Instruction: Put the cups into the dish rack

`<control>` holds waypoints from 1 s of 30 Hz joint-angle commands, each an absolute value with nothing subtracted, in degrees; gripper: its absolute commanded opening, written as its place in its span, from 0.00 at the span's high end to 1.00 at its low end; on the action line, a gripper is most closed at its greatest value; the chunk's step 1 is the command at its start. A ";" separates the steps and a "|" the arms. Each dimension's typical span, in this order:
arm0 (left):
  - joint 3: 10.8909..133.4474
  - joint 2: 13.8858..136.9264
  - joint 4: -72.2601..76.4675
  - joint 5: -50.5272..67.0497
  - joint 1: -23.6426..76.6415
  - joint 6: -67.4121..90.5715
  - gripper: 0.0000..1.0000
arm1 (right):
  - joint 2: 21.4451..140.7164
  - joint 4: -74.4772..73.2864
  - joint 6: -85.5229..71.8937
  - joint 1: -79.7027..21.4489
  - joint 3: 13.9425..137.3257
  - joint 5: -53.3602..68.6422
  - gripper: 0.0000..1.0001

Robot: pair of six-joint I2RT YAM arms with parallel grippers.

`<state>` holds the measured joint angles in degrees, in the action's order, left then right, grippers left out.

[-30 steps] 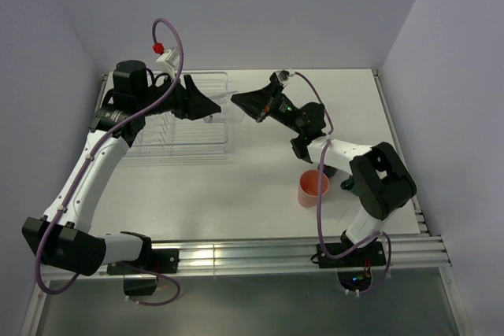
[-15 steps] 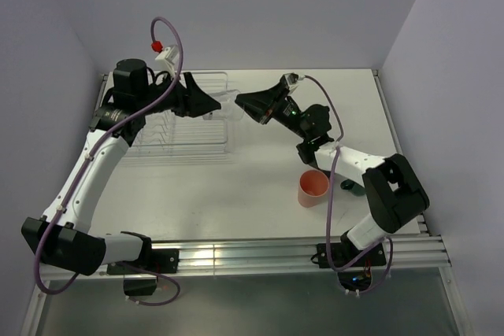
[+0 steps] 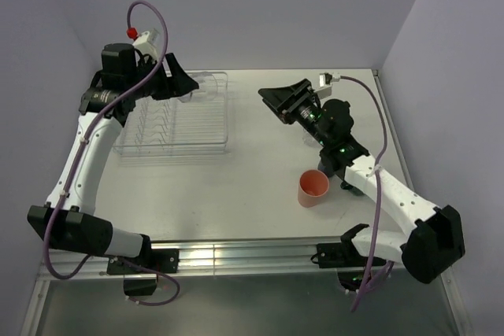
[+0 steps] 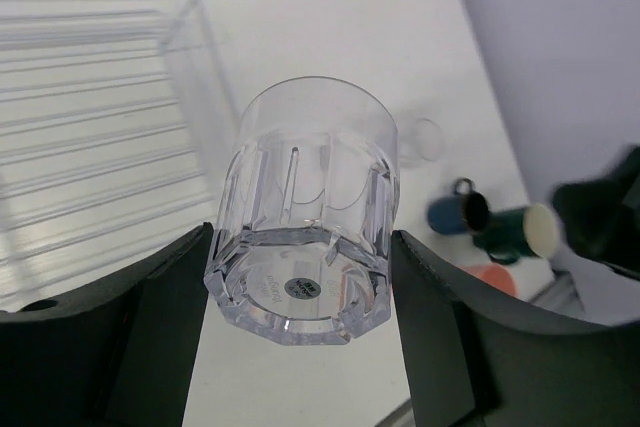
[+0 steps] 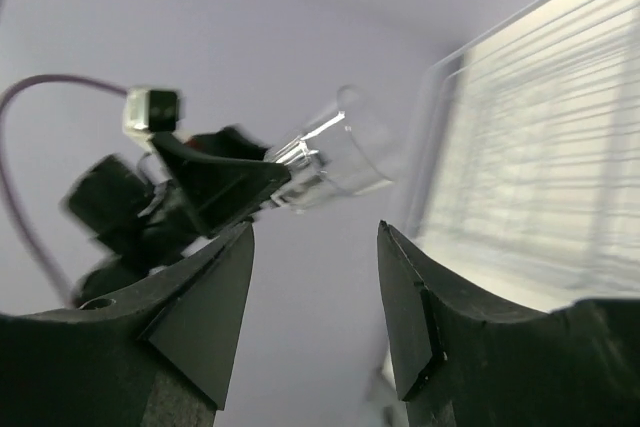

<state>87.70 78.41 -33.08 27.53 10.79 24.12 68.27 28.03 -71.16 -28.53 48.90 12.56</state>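
A robotics lab test cell. Plain lilac walls point(image 3: 276, 5) enclose a white tabletop point(image 3: 236, 186) edged with a ribbed aluminium rail point(image 3: 252, 257).

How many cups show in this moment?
5: one clear glass in the left gripper; a second clear glass, navy mug, teal mug and pink tumbler grouped on the table.
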 commanded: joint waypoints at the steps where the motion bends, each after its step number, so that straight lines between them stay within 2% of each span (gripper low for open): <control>1: 95.42 82.25 -39.96 15.43 9.49 21.89 1.00 | 64.17 8.40 -58.11 -28.13 54.92 0.37 0.40; 5: 99.57 88.14 -43.06 10.90 9.40 21.01 1.00 | 62.49 -0.25 -49.59 -28.13 59.23 -6.05 0.39; 13: 111.60 104.31 -50.79 1.59 9.49 19.60 1.00 | 60.91 -9.30 -42.19 -28.13 61.70 -9.14 0.39; 30: 132.62 126.12 -64.07 -12.13 10.81 16.35 1.00 | 58.27 -13.71 -37.27 -28.13 59.85 -9.93 0.38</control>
<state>128.66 124.44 -61.32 -8.19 10.72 17.80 60.14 -13.54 -38.81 -28.45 58.94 -8.62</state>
